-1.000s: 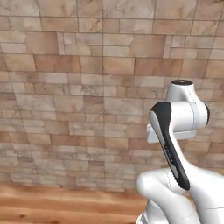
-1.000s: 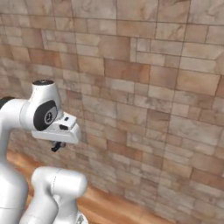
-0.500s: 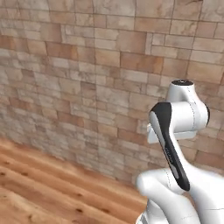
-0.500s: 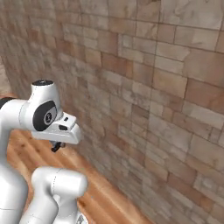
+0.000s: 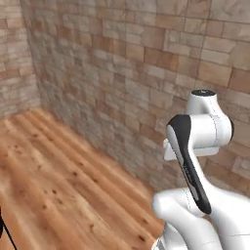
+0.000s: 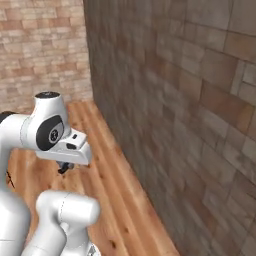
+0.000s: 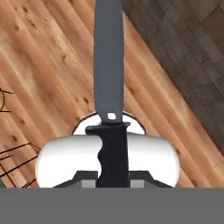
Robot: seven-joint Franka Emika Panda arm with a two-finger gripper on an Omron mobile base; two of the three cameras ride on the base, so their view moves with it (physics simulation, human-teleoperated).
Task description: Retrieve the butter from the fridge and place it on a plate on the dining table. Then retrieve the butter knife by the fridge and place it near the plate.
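Note:
The butter knife (image 7: 108, 65) shows in the hand view, its grey blade pointing away over the wooden floor and its black handle low in the picture. My gripper (image 7: 112, 177) is shut on that handle. In the right base view the gripper (image 6: 64, 168) hangs as a small dark tip under the white hand, held close in front of the arm. The butter, the fridge, the plate and the dining table are out of view.
A brown brick wall (image 5: 122, 73) runs close along my right side (image 6: 190, 100) and meets a second brick wall at a corner (image 5: 27, 58). Wooden floor (image 5: 58, 185) stretches to the left. Thin black legs (image 5: 4, 232) stand at the lower left edge.
The whole picture has shifted, so the base has turned: the wall now runs off at an angle, and the corner and more floor show. The arm and the held knife keep their pose.

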